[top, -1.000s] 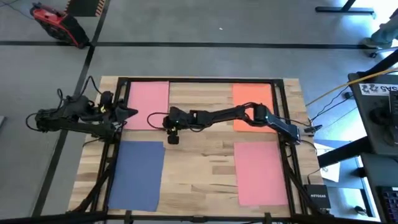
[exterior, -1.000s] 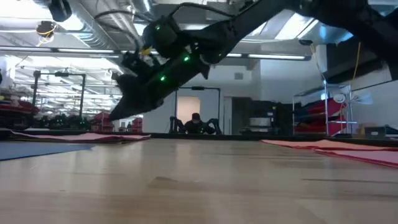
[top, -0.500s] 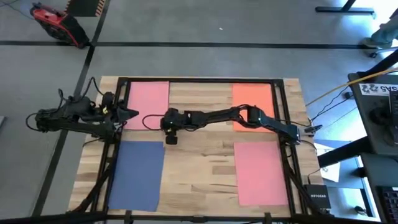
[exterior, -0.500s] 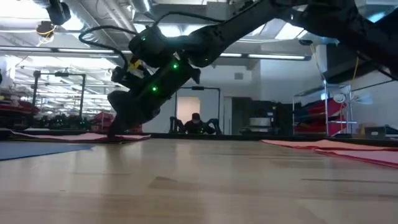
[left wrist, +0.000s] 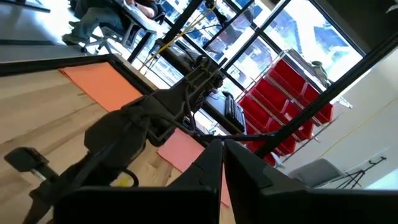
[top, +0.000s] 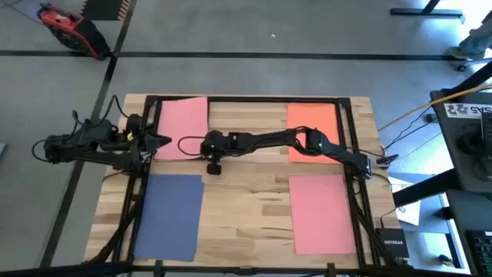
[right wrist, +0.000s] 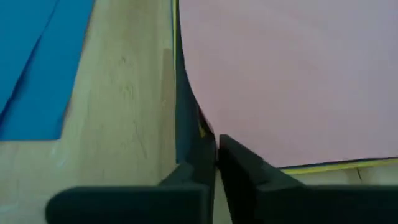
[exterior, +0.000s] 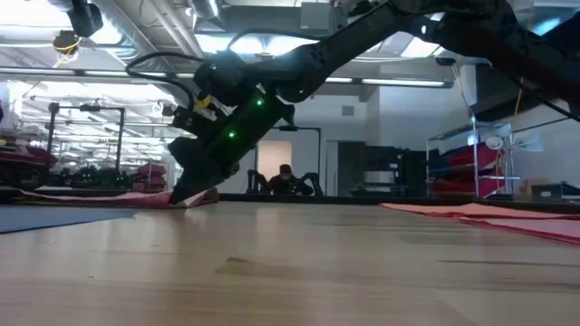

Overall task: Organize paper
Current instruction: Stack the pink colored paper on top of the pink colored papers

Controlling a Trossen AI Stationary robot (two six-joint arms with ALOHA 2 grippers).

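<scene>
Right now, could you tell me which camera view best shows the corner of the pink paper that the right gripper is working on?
The right wrist view: the right gripper is closed at the corner of the pink paper, with yellow and blue edges showing beneath. The low view shows that corner lifted; the high view shows only placement; the left wrist view misses it.

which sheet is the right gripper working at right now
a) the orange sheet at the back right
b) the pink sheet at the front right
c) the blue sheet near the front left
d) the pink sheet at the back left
d: the right gripper sits at the corner of the back-left pink sheet, its fingers closed on that sheet's edge.
</scene>
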